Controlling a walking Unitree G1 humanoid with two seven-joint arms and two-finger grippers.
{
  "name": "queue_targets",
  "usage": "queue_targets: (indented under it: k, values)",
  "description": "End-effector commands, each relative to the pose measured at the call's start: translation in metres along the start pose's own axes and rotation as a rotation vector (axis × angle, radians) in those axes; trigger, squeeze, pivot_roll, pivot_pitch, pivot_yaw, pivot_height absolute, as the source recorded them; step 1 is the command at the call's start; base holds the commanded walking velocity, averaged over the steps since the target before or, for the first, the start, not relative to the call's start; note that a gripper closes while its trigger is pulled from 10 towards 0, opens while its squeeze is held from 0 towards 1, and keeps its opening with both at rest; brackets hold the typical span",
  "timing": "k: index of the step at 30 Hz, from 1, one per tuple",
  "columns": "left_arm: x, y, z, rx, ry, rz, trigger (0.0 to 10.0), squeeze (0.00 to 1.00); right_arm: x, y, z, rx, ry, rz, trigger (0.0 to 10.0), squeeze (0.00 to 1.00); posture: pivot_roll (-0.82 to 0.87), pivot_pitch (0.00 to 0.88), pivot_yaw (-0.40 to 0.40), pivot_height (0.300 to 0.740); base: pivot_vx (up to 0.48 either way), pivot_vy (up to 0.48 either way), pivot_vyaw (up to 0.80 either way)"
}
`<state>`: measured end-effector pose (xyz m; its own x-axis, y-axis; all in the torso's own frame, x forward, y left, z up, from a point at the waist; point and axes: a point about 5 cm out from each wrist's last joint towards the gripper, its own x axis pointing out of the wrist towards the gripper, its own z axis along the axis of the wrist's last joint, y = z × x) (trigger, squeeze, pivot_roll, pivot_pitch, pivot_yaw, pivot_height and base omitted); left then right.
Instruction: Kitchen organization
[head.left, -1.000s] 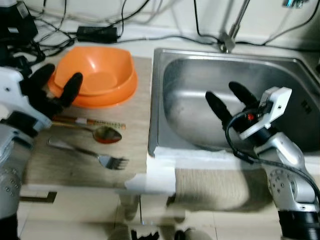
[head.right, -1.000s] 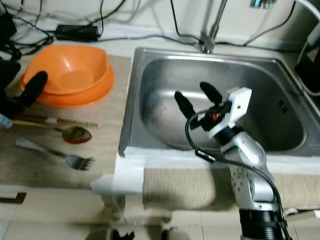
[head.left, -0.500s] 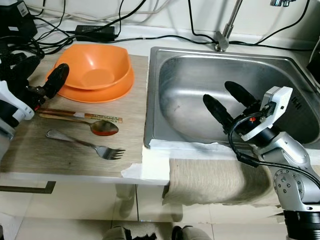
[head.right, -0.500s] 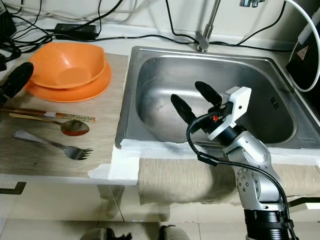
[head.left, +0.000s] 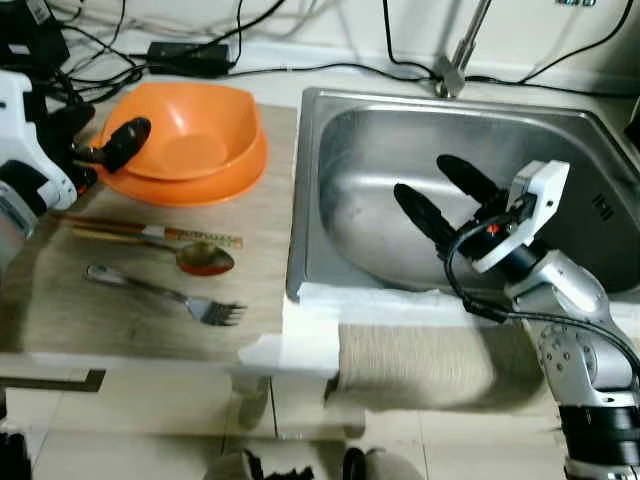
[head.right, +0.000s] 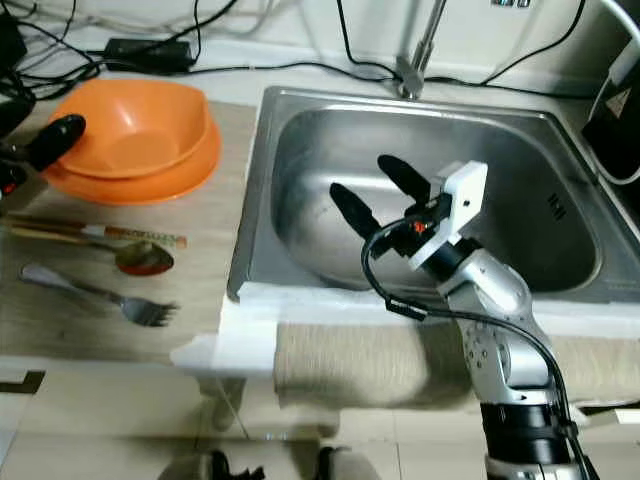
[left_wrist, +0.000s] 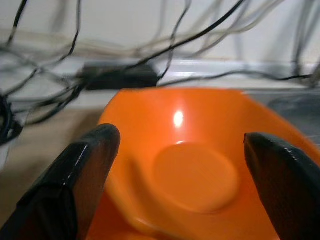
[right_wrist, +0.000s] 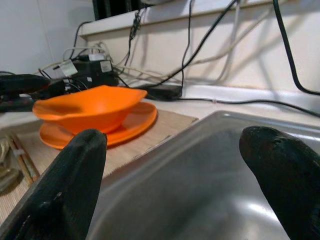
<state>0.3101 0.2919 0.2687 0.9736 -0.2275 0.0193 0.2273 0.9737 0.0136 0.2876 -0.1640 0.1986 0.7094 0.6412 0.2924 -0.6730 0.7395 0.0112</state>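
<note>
Since a second ago, the head views show the left tool (head.left: 105, 148) shifted to the upper left beside the orange bowl (head.left: 190, 135) on the counter (head.left: 130, 320), while its wrist view frames that bowl between spread, empty fingers (left_wrist: 82, 172), and the right tool (head.right: 378, 192) hangs released over the sink (head.right: 560, 215), so a bowl grasp looks next.

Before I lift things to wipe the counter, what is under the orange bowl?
An orange plate lies under the orange bowl. Its rim shows around the bowl; its middle is covered.

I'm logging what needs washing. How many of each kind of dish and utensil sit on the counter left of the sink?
Orange bowl: 1
Orange plate: 1
Spoon: 1
Fork: 1
Chopsticks: 1 pair
Total: 5
</note>
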Motion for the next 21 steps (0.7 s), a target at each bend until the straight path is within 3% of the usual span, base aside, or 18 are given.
queue_targets:
  k: [1,2,3,5,15,21]
  values:
    - [0.003,0.010,0.002,-0.032,0.037,0.034,10.0,0.00,-0.006,-0.005,0.002,-0.011,0.007,-0.023,10.0,0.00,-0.10,0.151,-0.037,0.740,0.000,0.000,0.00]
    - [0.003,0.010,0.002,-0.032,0.037,0.034,10.0,0.00,-0.006,-0.005,0.002,-0.011,0.007,-0.023,10.0,0.00,-0.10,0.151,-0.037,0.740,0.000,0.000,0.00]
    - [0.007,0.016,0.010,-0.108,0.013,0.037,10.0,0.00,-0.008,-0.006,0.002,-0.006,0.004,-0.032,10.0,0.00,-0.11,0.153,-0.031,0.740,0.000,0.000,0.00]
    - [0.010,0.017,0.013,-0.168,0.026,0.015,10.0,0.00,-0.010,-0.005,0.001,-0.006,0.008,-0.035,10.0,0.00,-0.11,0.152,-0.029,0.740,0.000,0.000,0.00]
    - [0.020,0.029,0.018,-0.233,0.100,0.072,10.0,0.00,-0.013,0.002,-0.001,-0.002,0.036,-0.008,10.0,0.00,-0.13,0.155,-0.023,0.740,0.000,0.000,0.00]
    - [0.017,0.039,0.013,-0.255,0.148,0.124,10.0,0.00,-0.016,0.014,-0.001,0.023,0.053,0.120,10.0,0.00,-0.13,0.145,-0.030,0.740,0.000,0.000,0.00]
